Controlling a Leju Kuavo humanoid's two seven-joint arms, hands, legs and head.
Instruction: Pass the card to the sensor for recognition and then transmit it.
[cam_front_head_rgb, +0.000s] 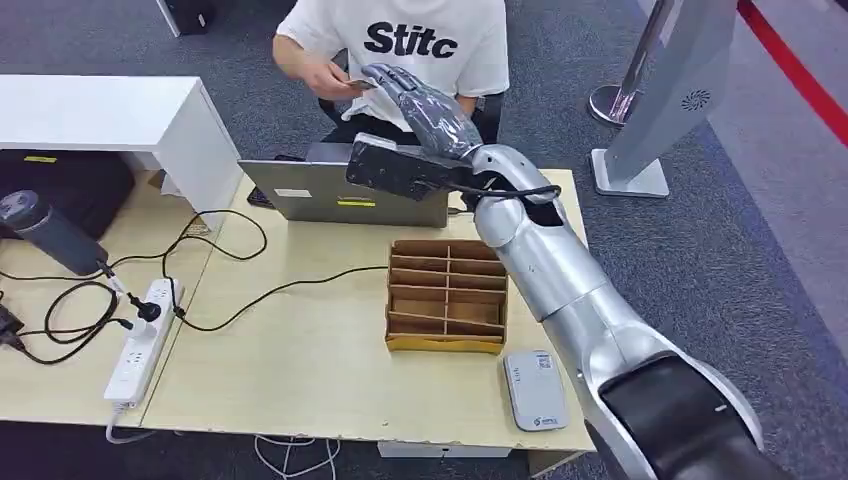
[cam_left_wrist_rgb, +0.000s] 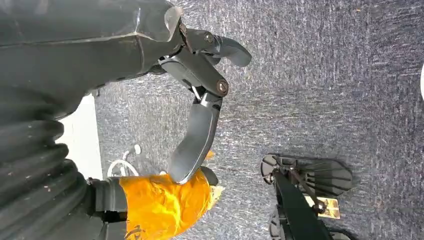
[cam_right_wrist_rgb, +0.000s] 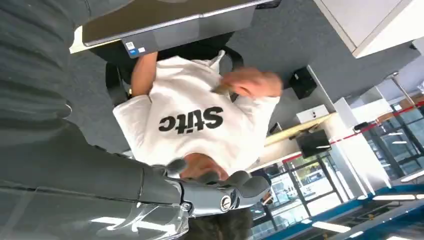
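A brown cardboard divider box (cam_front_head_rgb: 446, 297) is sitting on the light wooden table (cam_front_head_rgb: 290, 370). A grey laptop (cam_front_head_rgb: 345, 190) is standing behind it. A white power strip (cam_front_head_rgb: 143, 340) is lying at the table's left, cables attached.

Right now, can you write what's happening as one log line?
right hand: stretched toward person, holding nothing | card: in person's hands | left hand: hanging over carpet | sensor: on table

your robot's right hand (cam_front_head_rgb: 425, 105) reaches over the laptop (cam_front_head_rgb: 345, 192) toward a seated person (cam_front_head_rgb: 400, 45), whose hand (cam_front_head_rgb: 330, 75) is apart from its fingertips; the person holds the card. on the table (cam_front_head_rgb: 290, 370) sit a cardboard divider box (cam_front_head_rgb: 446, 297), a grey sensor (cam_front_head_rgb: 535, 390) just beside it, and a power strip (cam_front_head_rgb: 140, 340).
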